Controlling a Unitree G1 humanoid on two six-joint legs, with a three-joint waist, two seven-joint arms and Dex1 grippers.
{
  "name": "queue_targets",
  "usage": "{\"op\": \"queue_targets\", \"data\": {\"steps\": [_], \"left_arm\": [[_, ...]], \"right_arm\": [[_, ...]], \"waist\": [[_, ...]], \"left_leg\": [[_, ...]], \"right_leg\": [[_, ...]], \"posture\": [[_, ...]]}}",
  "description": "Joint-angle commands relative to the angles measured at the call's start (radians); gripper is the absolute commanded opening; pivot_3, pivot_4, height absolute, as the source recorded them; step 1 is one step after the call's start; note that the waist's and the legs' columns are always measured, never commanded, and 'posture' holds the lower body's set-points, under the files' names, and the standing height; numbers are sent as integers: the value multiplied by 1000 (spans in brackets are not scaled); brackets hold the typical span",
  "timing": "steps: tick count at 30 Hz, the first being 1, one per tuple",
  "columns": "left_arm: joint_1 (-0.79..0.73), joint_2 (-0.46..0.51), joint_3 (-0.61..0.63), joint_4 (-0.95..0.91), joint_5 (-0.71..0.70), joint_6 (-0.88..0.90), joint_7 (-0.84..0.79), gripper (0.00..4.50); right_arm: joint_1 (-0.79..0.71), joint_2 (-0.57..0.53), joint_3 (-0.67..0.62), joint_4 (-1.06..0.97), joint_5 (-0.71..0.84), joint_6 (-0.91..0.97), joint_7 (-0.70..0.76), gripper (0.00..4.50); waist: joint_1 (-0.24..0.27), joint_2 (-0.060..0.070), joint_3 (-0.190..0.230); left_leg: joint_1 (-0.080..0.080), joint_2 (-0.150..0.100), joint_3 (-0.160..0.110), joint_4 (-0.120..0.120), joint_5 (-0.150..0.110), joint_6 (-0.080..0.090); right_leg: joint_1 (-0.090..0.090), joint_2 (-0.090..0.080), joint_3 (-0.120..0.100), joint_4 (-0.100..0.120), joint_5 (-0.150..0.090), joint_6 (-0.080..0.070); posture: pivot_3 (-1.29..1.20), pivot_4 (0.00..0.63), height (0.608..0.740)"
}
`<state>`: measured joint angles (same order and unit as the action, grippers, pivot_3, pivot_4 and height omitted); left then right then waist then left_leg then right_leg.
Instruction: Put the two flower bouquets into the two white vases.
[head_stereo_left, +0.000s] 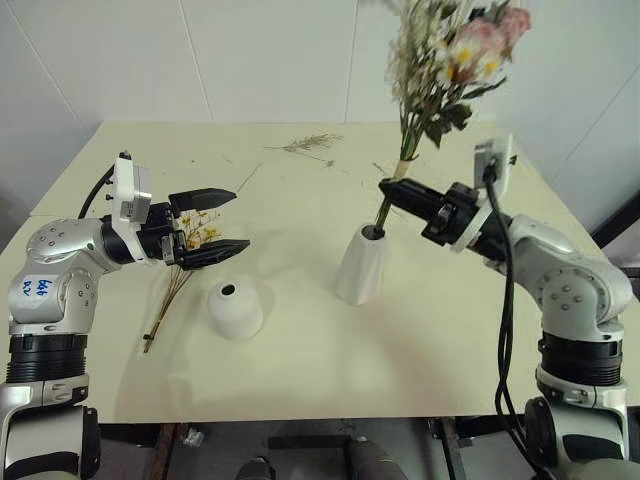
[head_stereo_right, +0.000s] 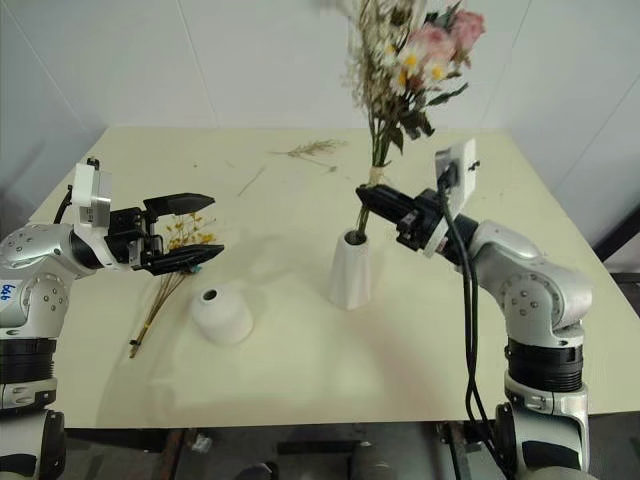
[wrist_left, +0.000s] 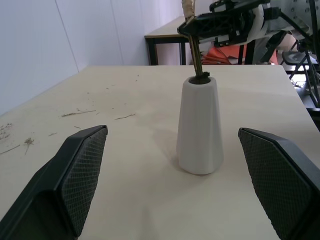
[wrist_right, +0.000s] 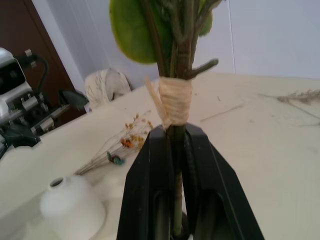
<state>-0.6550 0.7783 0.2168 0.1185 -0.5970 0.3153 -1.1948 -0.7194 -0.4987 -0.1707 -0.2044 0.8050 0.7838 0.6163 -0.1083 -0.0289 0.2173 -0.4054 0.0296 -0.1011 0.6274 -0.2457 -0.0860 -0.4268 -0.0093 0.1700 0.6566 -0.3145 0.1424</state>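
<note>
The short squat vase (head_stereo_left: 236, 307) stands nearest the table's (head_stereo_left: 330, 380) front edge, left of the middle, its round opening empty. Just beyond and beside it toward the left edge, the sparse bouquet (head_stereo_left: 180, 270) lies flat on the table, stems pointing to the front edge. The left end effector (head_stereo_left: 222, 222) hovers above its blossoms, fingers spread wide apart and holding nothing. Near the table's middle stands the taller tapered vase (head_stereo_left: 362, 264). The fuller bouquet (head_stereo_left: 440, 70) of pink roses and daisies stands upright over it, stem ends inside the vase's opening. The right end effector (head_stereo_left: 389, 191) is clamped on the bouquet's stems just below the raffia binding. A loose dried sprig (head_stereo_left: 308, 143) lies near the far edge.
</note>
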Motion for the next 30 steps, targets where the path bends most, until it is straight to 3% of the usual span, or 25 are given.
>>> {"op": "queue_targets", "data": {"steps": [1, 9, 17, 22, 27, 30], "left_arm": [[-9, 6, 22, -27, -8, -14, -1, 4500], [-17, 10, 24, -27, -8, -13, 1, 4500], [-22, 14, 28, -17, -3, -21, 2, 4500], [-10, 22, 37, -24, -1, -19, 9, 4500], [30, 59, 54, -37, 25, -4, 46, 4500], [74, 136, 56, -41, 89, 37, 104, 4500]], "right_arm": [[3, -3, 8, -27, -33, -68, 30, 25], [12, 11, 27, -16, -90, -143, 41, 25], [81, -10, 79, -50, -182, -254, 112, 2603], [134, -39, 45, -84, -176, -273, 145, 4269], [282, -167, -35, -169, -99, -244, 279, 4269], [347, -264, -104, -177, -71, -240, 349, 4269]], "waist": [[0, 0, 0], [2, 0, 0], [5, 0, 0], [10, 0, 0], [26, 0, 0], [25, 0, 0]], "left_leg": [[0, 0, 0, 0, 0, 0], [0, 0, 0, 0, 0, 0], [0, 0, 0, 0, 0, 0], [0, 0, 0, 0, 0, 0], [0, 0, 0, -1, 0, 0], [0, 0, 0, -1, 0, 0]], "right_leg": [[0, 0, 0, 0, 0, 0], [0, 0, 0, 0, 0, 0], [0, 0, 0, 0, 0, 0], [0, 0, 0, 0, 0, 0], [0, 0, 0, -2, 0, 0], [1, 0, 0, -2, 0, 0]], "posture": [[0, 150, 740], [0, 150, 740], [0, 150, 740], [0, 150, 740], [0, 150, 740], [0, 150, 740]]}}
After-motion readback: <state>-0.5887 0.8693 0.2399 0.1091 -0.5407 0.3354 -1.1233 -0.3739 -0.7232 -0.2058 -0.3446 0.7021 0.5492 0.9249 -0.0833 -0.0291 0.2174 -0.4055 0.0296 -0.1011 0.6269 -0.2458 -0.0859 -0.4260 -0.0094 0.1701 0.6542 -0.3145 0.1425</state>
